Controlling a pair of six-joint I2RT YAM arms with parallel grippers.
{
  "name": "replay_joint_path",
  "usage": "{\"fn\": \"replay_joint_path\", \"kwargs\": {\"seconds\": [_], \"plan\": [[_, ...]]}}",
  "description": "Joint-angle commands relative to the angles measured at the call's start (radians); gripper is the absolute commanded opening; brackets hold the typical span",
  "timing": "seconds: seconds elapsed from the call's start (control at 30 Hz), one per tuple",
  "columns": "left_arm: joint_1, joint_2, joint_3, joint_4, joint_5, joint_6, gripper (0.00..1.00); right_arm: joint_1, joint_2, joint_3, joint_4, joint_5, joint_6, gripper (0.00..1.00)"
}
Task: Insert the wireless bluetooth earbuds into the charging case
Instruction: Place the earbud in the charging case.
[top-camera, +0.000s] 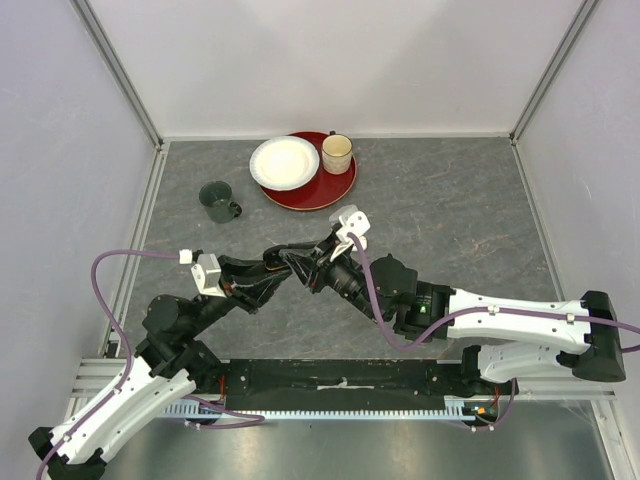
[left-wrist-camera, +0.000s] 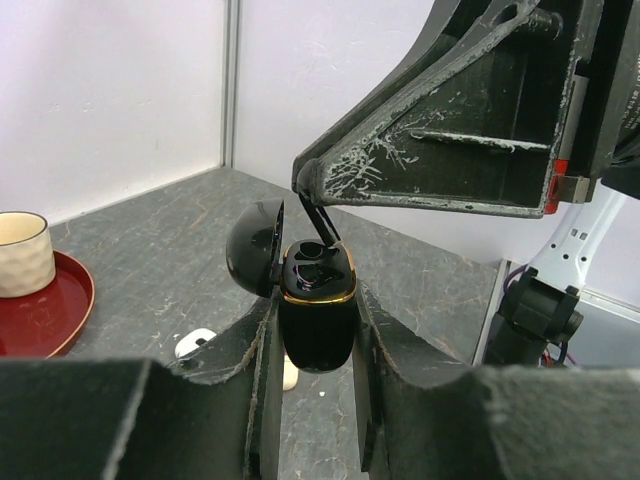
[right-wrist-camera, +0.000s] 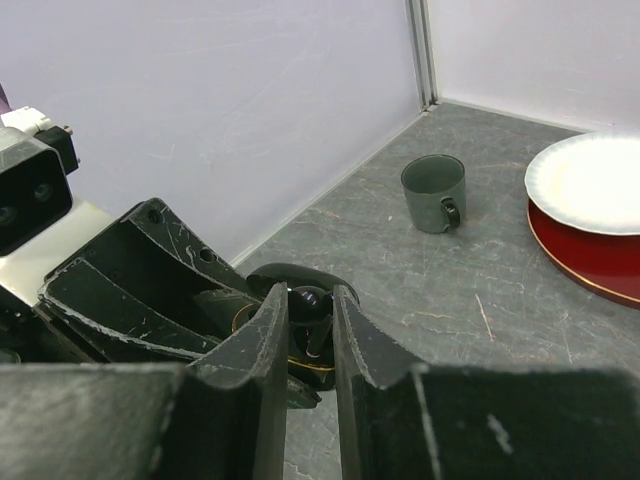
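My left gripper (left-wrist-camera: 316, 318) is shut on an upright black charging case (left-wrist-camera: 318, 335) with a gold rim. The case's lid (left-wrist-camera: 254, 248) is swung open to the left. My right gripper (right-wrist-camera: 310, 312) is shut on a black earbud (right-wrist-camera: 311, 303), whose stem (left-wrist-camera: 323, 226) points down into the case's open top. From above, both grippers meet at mid-table, the left gripper (top-camera: 285, 267) against the right gripper (top-camera: 318, 266). A white earbud (left-wrist-camera: 196, 343) and a beige one (left-wrist-camera: 290, 376) lie on the table below the case.
A red tray (top-camera: 312, 196) at the back holds a white plate (top-camera: 284, 162) and a beige cup (top-camera: 337, 153). A dark green mug (top-camera: 218, 201) stands left of the tray. Walls close in the table on the left, back and right.
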Motion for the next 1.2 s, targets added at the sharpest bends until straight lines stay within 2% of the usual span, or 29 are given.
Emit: {"fn": "replay_joint_path", "kwargs": {"seconds": [0.0,0.5,0.8,1.17], "plan": [[-0.005,-0.01,0.0,0.074,0.026,-0.024,0.02,0.009,0.014,0.007,0.054,0.001,-0.035,0.0],[-0.005,-0.052,-0.019,0.087,-0.011,-0.032,0.02,0.037,0.0,-0.037,0.095,0.049,-0.147,0.0],[-0.005,-0.055,-0.019,0.085,-0.02,-0.027,0.02,0.046,-0.008,-0.05,0.094,0.006,-0.207,0.0],[-0.005,-0.072,-0.025,0.091,-0.036,-0.029,0.02,0.066,-0.011,-0.076,0.1,0.029,-0.251,0.0]]}}
